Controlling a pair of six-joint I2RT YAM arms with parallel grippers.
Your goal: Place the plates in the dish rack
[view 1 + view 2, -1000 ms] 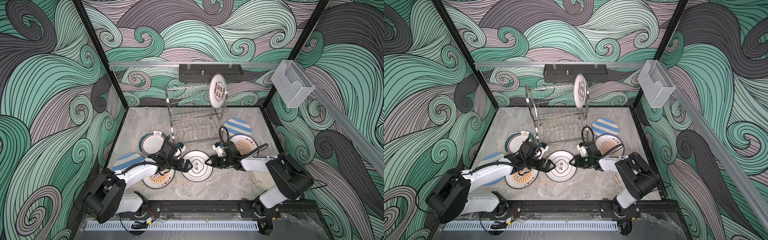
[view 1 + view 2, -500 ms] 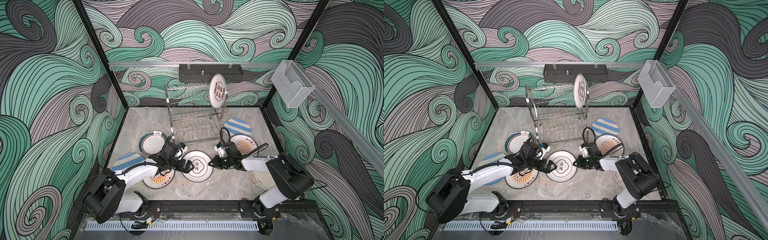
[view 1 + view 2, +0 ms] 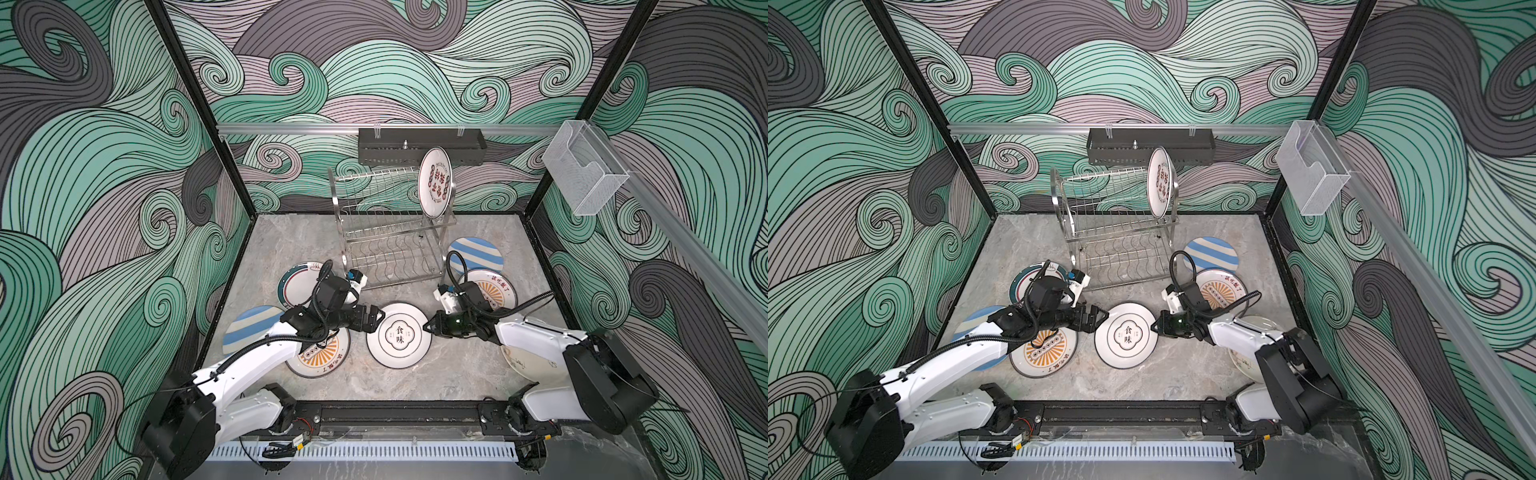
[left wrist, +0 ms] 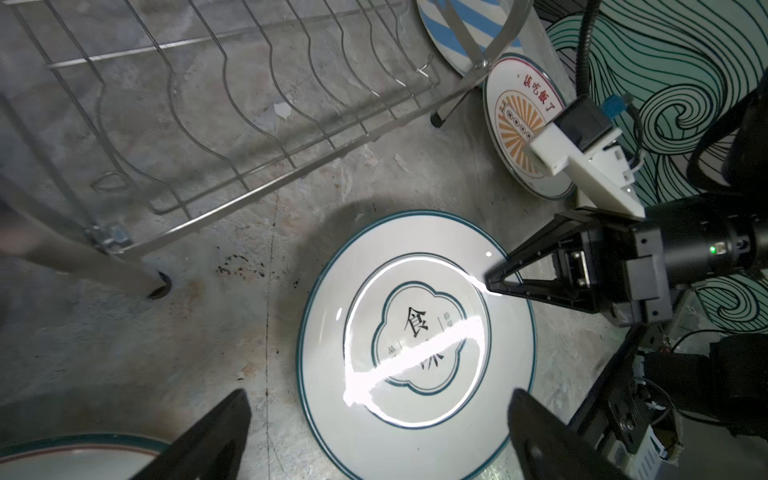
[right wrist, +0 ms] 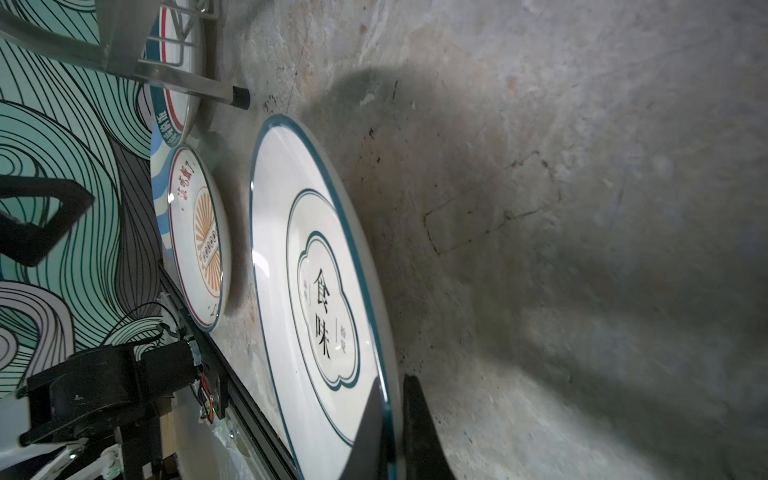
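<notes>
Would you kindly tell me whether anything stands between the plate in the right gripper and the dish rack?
Nothing visible does. The right gripper is shut on the rim of the plate, and only table lies between it and the dish rack. The lower tier is empty; a red-lettered plate stands in the upper.

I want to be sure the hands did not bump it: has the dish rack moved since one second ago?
No. The dish rack stands where it did, below the black tray.

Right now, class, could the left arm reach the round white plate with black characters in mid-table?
Probably yes: the left gripper is open beside the round white plate, nothing between; the right gripper pinches its opposite rim.
</notes>
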